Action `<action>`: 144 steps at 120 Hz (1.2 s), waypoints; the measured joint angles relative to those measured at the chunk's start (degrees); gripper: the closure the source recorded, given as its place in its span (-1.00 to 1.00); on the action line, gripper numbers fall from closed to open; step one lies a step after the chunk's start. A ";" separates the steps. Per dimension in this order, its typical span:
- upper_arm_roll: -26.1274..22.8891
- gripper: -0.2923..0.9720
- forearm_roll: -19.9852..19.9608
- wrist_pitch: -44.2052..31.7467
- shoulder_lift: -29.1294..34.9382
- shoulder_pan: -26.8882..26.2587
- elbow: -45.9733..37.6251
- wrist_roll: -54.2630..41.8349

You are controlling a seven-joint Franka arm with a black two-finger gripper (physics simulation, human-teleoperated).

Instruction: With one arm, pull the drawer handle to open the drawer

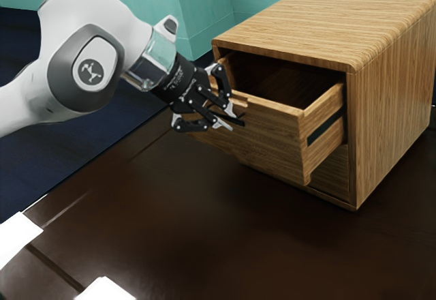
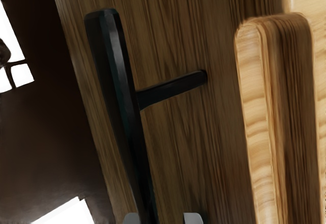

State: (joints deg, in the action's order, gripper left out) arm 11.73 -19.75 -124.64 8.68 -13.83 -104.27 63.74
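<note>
Jaws apart, straddling the black handle [image 2: 119, 112], unclamped; gripper [image 1: 225, 106] at the front of the drawer [image 1: 272, 133], partly out of the cabinet [image 1: 388, 109]. Mid-pull, probably; next, straight draw back along the slides.

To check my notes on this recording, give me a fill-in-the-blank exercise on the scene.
The drawer stands partly ____. Its handle is coloured ____. The tool reaches it from the exterior view's ____.
Missing words: open, black, left.
</note>
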 joint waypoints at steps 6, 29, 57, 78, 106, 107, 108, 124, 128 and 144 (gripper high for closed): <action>0.11 0.53 0.27 -0.02 0.26 0.03 -0.16 0.00; 0.65 0.53 1.28 -0.03 0.71 0.48 -0.44 0.04; 0.77 0.53 2.56 0.00 2.37 2.40 -1.68 0.11; 0.67 0.53 2.83 -0.04 3.88 2.49 -3.18 0.23; 0.58 0.53 2.91 -0.03 6.28 2.42 -5.97 0.39; 0.56 0.53 2.91 -0.03 6.39 2.40 -6.08 0.40; 0.55 0.53 2.91 -0.03 6.50 2.39 -6.18 0.40; 0.29 0.53 2.91 0.02 8.62 2.28 -7.83 0.45; 0.22 0.53 2.93 0.05 9.11 2.23 -8.39 0.48; 0.13 0.53 2.91 0.17 10.23 2.08 -9.67 0.51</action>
State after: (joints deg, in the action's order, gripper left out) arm 11.86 -16.84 -124.48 18.91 -11.74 -113.95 64.25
